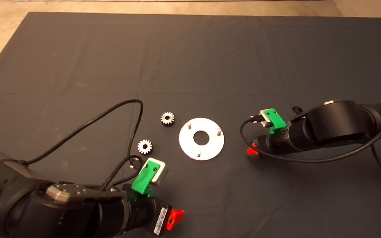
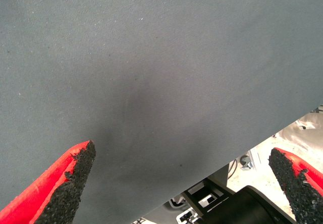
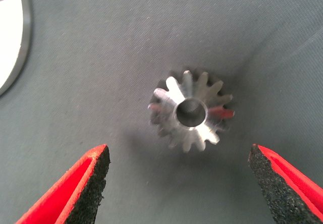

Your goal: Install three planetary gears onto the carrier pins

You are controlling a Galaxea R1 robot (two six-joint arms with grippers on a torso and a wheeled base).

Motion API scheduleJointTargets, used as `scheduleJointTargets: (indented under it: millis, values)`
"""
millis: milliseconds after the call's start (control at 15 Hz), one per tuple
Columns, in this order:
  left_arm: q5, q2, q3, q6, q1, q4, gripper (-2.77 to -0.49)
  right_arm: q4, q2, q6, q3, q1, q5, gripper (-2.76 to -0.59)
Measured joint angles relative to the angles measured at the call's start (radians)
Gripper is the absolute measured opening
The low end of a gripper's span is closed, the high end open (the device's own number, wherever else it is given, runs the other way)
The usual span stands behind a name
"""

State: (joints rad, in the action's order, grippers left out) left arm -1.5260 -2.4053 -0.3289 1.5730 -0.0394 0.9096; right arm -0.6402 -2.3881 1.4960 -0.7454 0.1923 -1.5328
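Now | right gripper (image 3: 176,183) wide open, empty | gear (image 3: 192,111) flat, bore upward

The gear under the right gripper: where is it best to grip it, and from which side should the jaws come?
Probably from straight above. The gear lies flat on the mat, bore up, so only its toothed rim is free: close on two opposite sides of that rim. The right gripper hangs over it with jaws open wider than the gear.

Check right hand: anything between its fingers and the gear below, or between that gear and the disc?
Nothing visible. The right hand is open with the gear lying flat on bare mat ahead of its fingers. Only mat separates it from the disc, whose pins stand empty.
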Motion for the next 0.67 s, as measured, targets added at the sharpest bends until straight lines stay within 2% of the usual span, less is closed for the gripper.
scheduleJointTargets:
  millis: [467, 667]
  values:
    - [0.0, 0.001, 0.0, 0.0, 0.0, 0.0, -0.78, -0.009, -0.006, -0.003, -0.052, -0.016, 0.0, -1.33]
    - [-0.001, 0.001, 0.0, 0.0, 0.0, 0.0, -0.78, -0.024, -0.006, -0.012, -0.071, -0.024, 0.0, -1.37]
